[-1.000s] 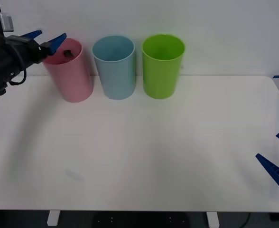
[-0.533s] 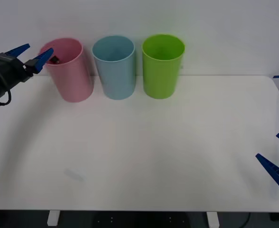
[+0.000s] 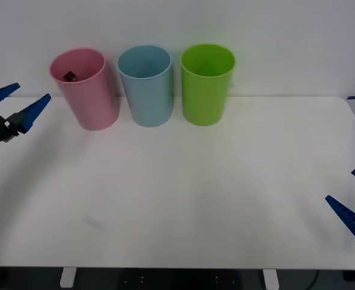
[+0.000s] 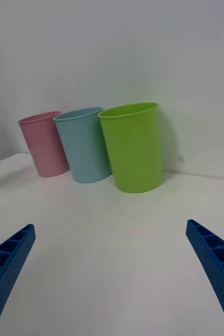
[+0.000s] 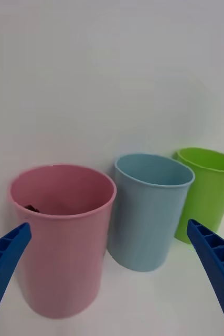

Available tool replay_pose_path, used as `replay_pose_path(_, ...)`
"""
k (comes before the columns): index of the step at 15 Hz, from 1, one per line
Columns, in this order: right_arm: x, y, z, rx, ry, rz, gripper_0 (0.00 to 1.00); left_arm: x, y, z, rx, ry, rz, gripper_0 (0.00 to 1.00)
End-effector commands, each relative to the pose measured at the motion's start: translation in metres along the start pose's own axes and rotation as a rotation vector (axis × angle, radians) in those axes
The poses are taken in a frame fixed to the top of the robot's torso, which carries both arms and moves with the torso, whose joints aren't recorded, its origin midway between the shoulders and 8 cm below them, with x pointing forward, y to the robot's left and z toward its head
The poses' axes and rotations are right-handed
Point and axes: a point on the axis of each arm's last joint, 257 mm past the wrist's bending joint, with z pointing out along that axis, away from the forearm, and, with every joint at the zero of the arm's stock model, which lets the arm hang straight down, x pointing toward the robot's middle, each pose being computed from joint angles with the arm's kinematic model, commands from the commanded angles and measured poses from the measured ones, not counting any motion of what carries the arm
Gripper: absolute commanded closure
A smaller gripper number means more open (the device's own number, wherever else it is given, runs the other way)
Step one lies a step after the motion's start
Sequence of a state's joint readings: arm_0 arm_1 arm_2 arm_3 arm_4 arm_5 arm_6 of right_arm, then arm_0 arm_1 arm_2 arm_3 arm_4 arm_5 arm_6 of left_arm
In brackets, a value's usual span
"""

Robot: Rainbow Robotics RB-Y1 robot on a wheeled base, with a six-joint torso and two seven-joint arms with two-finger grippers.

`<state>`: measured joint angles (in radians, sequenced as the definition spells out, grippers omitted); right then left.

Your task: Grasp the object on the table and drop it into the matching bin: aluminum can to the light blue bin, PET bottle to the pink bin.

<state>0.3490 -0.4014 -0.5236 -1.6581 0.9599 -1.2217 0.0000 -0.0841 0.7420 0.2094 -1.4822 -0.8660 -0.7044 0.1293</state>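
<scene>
White table (image 3: 183, 181): dark-capped PET bottle (image 3: 69, 75) inside pink bin (image 3: 87, 90); left end effector (image 3: 14, 106) spread apart.

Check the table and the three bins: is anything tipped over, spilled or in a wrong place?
Nothing stands out. The pink bin, blue bin and green bin stand upright in a row on the table. A dark object lies inside the pink bin. Both grippers, left and right, are open.

Bright, even light; soft shadows; sharp focus
</scene>
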Motion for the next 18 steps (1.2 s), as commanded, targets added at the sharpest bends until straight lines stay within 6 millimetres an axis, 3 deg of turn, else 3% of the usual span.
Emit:
replay_pose_path(1, 0.000, 0.000, 0.000, 0.000, 0.000, 0.000, 0.00, 0.012, -0.005, -0.027, 0.034, 0.024, 0.073, 0.00)
replay_pose_path(12, 0.000, 0.000, 0.000, 0.000, 0.000, 0.000, 0.00, 0.054, -0.021, -0.151, 0.113, 0.149, 0.101, 0.00)
replay_pose_path(18, 0.000, 0.000, 0.000, 0.000, 0.000, 0.000, 0.00, 0.073, -0.038, -0.192, 0.108, 0.203, 0.087, 0.00)
